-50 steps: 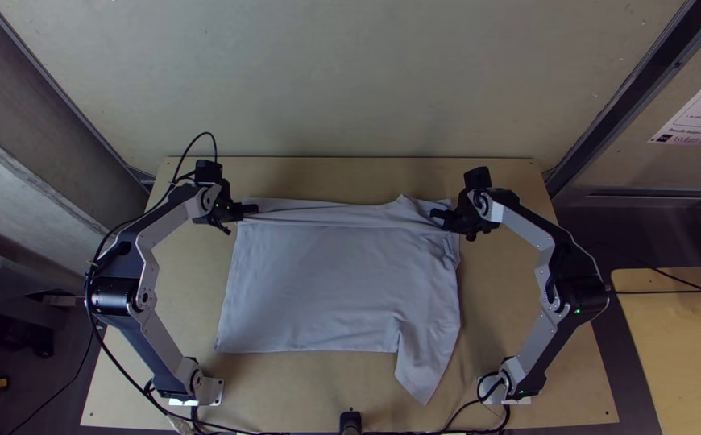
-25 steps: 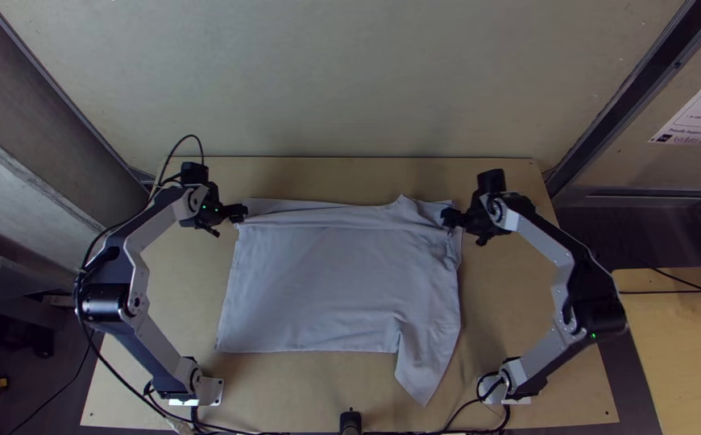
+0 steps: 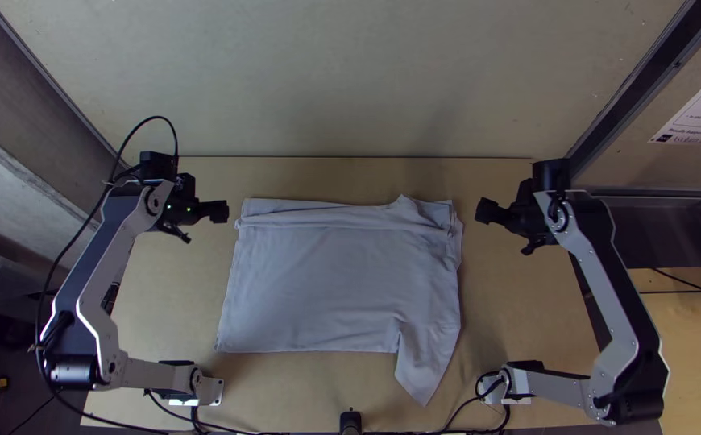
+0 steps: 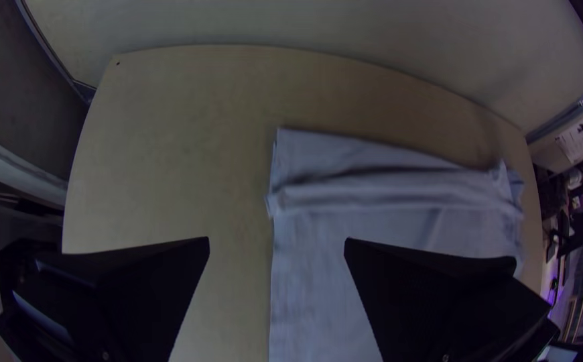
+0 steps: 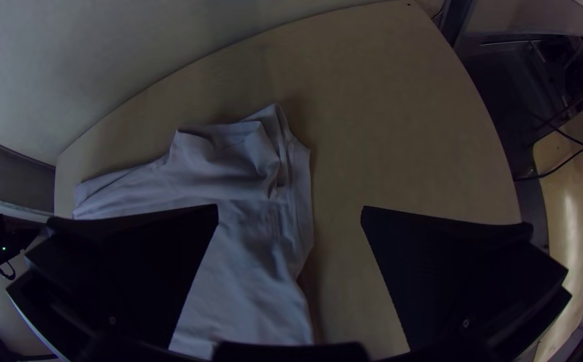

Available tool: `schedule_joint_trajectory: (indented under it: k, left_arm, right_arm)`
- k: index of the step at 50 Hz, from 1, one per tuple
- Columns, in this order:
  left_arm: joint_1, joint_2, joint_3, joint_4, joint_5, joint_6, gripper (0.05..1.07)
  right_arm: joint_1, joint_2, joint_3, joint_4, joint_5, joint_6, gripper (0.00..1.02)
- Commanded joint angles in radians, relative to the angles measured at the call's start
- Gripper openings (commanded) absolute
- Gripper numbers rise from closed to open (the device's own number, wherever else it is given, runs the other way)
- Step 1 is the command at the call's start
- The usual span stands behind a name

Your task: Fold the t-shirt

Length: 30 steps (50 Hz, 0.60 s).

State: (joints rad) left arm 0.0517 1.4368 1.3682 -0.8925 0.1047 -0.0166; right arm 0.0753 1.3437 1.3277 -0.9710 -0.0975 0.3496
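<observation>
The light grey-blue t-shirt (image 3: 334,282) lies flat mid-table, with a folded band along its far edge and one sleeve sticking out toward the near edge at the right. Off its far left corner is my left gripper (image 3: 220,212); off the far right corner is my right gripper (image 3: 484,211). In the left wrist view my left gripper (image 4: 276,245) stands open, its fingers wide apart above the table and the shirt (image 4: 372,167). In the right wrist view my right gripper (image 5: 290,211) is also open over the table, beside the shirt's bunched corner (image 5: 231,167).
The bare wooden table (image 3: 350,387) shows around the shirt. A black post (image 3: 350,422) stands at the near edge, cables running beside it. A wall (image 3: 350,80) rises behind the far edge, and a second wooden surface (image 3: 689,322) lies to the right.
Both grippers have drawn outward from the shirt's far corners, the left one to the left and the right one to the right. The shirt lies essentially as before.
</observation>
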Motion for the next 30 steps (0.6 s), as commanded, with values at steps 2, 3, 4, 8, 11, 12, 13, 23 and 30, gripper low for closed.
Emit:
schedule_joint_trajectory:
  k: [2,3,4,8,11,12,13,23,30]
  left_arm:
    - [-0.009,-0.096,-0.012,-0.140,-0.007,0.033,1.03]
    - [-0.007,-0.107,-0.021,-0.158,-0.013,0.035,1.03]
    - [-0.009,-0.118,-0.029,-0.181,-0.019,0.037,1.03]
    - [-0.009,-0.167,-0.058,-0.272,-0.023,0.056,1.03]
    - [-0.009,-0.210,-0.093,-0.324,-0.043,0.102,1.03]
    - [-0.010,-0.223,-0.106,-0.339,-0.053,0.113,1.03]
    - [-0.010,-0.239,-0.123,-0.353,-0.062,0.132,1.03]
    - [-0.069,-0.378,-0.345,-0.416,-0.080,0.234,1.03]
    - [-0.156,-0.444,-0.489,-0.437,-0.097,0.233,1.02]
  right_arm:
    - [-0.003,-0.107,0.031,-0.075,0.004,-0.021,0.99]
    - [-0.002,-0.123,0.030,-0.086,0.004,-0.023,0.99]
    - [0.000,-0.133,0.028,-0.101,0.004,-0.023,0.99]
    - [0.017,-0.183,0.024,-0.150,0.004,-0.023,0.99]
    - [0.023,-0.207,0.024,-0.186,0.002,-0.023,0.99]
    - [0.024,-0.213,0.022,-0.196,0.002,-0.023,0.99]
    - [0.027,-0.216,0.021,-0.209,0.002,-0.023,0.99]
    - [0.066,-0.227,0.002,-0.316,-0.016,0.023,0.99]
    - [0.089,-0.271,-0.067,-0.344,-0.094,0.189,0.99]
